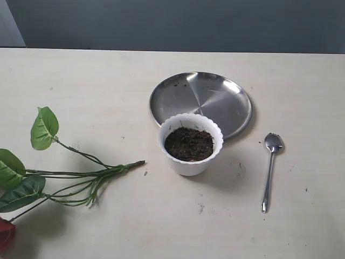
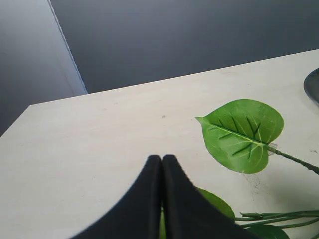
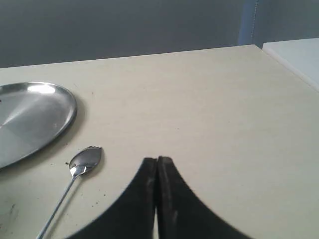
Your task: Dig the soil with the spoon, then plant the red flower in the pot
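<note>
1. The white scalloped pot [image 1: 190,144] stood on the table [image 1: 108,81], its far side just overlapping the near rim of the steel plate [image 1: 200,102]; dark soil [image 1: 188,143] filled it almost to the rim and looked undisturbed
2. The spoon [image 1: 269,168] lay flat on the table to the right of the pot, well apart from it, notched bowl toward the plate and handle running to the near edge
3. The red flower [image 1: 6,233] lay on its side to the left of the pot, stem ends pointing at the pot and stopping near it; only a bit of red bloom showed at the frame corner
4. The right gripper [image 3: 157,162] hung above the table well short of the spoon's bowl [image 3: 85,158], fingers pressed together and holding nothing
5. The left gripper [image 2: 162,159] was likewise closed and empty, above the leaves [image 2: 242,133]
6. Risks, as I judged them: neither set of fingers could take anything until they parted; the thin handle lying flush on the table could slip or skid from a pinch; coarse soil filled that high could spill over the rim; a light pot could tip or slide under the spoon's push
</note>
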{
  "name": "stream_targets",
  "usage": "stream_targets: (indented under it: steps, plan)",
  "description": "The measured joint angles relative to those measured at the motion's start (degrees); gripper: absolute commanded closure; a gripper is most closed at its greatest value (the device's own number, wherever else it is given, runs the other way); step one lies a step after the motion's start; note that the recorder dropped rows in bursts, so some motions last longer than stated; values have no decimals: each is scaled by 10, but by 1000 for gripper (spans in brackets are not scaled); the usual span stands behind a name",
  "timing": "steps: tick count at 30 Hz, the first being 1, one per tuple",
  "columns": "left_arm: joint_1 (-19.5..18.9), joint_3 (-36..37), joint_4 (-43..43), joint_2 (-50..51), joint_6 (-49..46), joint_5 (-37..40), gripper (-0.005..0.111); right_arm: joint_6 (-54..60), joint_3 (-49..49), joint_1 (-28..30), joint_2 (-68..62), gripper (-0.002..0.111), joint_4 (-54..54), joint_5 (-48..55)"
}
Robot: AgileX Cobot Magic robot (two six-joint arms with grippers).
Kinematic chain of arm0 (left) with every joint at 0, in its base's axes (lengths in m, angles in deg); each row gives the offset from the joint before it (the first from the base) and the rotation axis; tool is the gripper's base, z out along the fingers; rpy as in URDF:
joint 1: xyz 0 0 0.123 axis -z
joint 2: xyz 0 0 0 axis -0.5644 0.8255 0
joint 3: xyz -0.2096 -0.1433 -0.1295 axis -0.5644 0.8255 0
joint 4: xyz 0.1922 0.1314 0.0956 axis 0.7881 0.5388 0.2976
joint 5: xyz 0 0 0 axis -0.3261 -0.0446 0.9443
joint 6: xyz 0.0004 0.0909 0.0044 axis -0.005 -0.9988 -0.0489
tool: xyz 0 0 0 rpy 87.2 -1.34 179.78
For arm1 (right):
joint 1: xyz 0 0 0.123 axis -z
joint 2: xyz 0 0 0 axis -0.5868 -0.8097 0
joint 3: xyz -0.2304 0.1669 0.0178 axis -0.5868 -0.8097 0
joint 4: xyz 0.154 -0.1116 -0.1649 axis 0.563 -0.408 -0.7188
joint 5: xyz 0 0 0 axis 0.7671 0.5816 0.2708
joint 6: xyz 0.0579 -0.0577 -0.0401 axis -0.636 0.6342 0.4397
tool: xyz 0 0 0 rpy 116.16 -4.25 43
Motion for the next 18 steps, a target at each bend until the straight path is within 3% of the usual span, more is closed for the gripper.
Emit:
stream_targets:
  steps: [8,14,18]
  plan:
    - [0,0,0,0,0,0,106,-2,0,0,0,108,-18,-56]
    - [0,0,0,0,0,0,106,-39,0,0,0,108,217,-130]
    - [0,0,0,0,0,0,106,-43,0,0,0,108,382,-114]
